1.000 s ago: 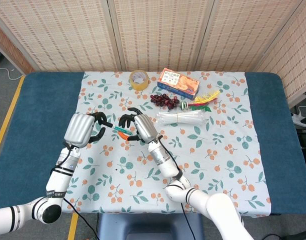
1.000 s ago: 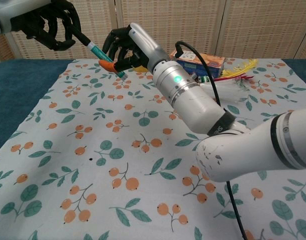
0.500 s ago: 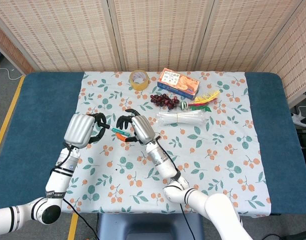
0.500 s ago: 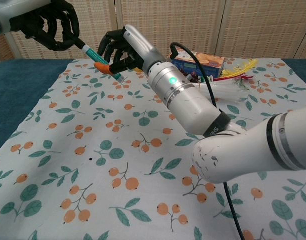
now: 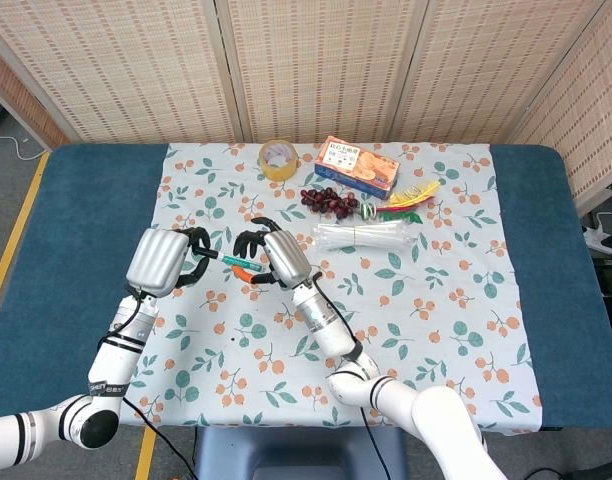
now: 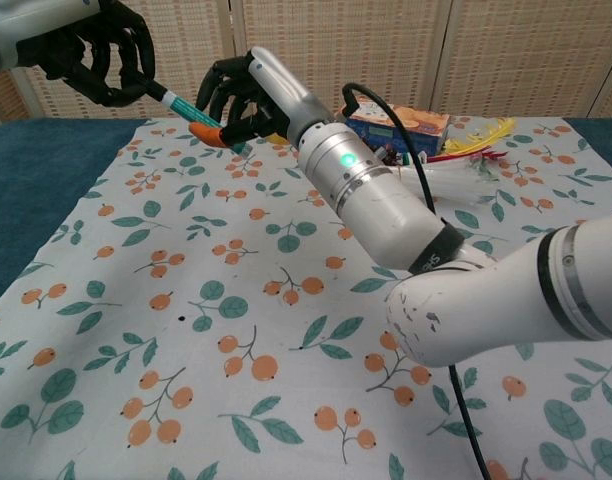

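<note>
A teal pen (image 6: 182,103) (image 5: 232,259) with a black end (image 6: 207,131) (image 5: 245,271) hangs in the air between my two hands, above the fruit-print cloth (image 5: 426,290). My left hand (image 5: 162,260) (image 6: 91,55) grips its upper black end. My right hand (image 5: 271,255) (image 6: 248,93) curls its fingers around the teal lower end. Both hands sit close together over the cloth's left middle. The pen's tip shows past the right thumb.
At the back of the cloth lie a tape roll (image 5: 276,158), an orange snack box (image 5: 357,166) (image 6: 406,124), dark grapes (image 5: 329,200), a clear bundle of cable ties (image 5: 367,236) and some coloured clips (image 5: 406,199). Blue table (image 5: 76,230) borders the cloth.
My right hand barely moved and stayed just as closed on the teal end. The left hand barely moved.
</note>
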Available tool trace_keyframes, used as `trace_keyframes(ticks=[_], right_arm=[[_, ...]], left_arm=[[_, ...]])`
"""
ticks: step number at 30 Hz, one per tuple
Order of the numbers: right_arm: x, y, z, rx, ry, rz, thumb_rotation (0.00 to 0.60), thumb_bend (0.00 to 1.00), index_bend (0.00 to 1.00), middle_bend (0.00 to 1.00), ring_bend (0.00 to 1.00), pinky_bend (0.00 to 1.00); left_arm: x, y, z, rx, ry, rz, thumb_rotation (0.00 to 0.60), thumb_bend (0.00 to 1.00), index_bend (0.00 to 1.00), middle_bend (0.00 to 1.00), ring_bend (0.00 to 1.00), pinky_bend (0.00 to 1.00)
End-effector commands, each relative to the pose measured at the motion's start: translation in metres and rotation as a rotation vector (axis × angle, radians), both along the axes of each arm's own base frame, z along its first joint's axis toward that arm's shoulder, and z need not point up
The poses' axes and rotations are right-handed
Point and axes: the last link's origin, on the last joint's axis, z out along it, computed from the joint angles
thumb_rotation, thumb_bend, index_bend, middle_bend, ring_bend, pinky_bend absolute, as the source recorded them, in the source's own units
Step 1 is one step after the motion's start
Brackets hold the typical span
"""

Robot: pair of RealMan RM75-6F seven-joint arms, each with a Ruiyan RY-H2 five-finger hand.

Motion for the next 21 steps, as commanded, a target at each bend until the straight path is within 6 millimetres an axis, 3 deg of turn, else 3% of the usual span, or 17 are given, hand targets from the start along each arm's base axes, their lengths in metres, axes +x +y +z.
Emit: trace_keyframes(ticks=[1,5,13,21], right_arm=[[-0.0003,-0.0001,0.0,0.001,-0.001,-0.001,0.6,0.36,0.93,0.85,0.57,0.18],[-0.0005,-0.0004,0.0005,0.0,-0.004,-0.003,0.6,0.36,0.93,0.85,0.57,0.18],[-0.0001,0.0001,0.0001,0.0,-0.007,-0.003,0.6,0.36,0.93,0.85,0.57,0.18],[0.0009,0.0012,-0.0009,0.006,-0.011,-0.004,0.6,0.36,0.93,0.85,0.57,0.18]], left_arm=[[0.0004,0.0,0.0003,0.0,-0.001,-0.002,0.6,0.38,0.49,0.54,0.63,0.83],[0.0013,0.0,0.0006,-0.006,-0.006,-0.014,0.6,0.38,0.5,0.57,0.63,0.85],[0.0015,0.0003,0.0003,0.007,-0.01,-0.024,0.6,0.46,0.61,0.71,0.68,0.94],[0.0016,-0.0003,-0.001,0.035,0.006,-0.035,0.6,0.73,0.76,0.85,0.79,1.0]])
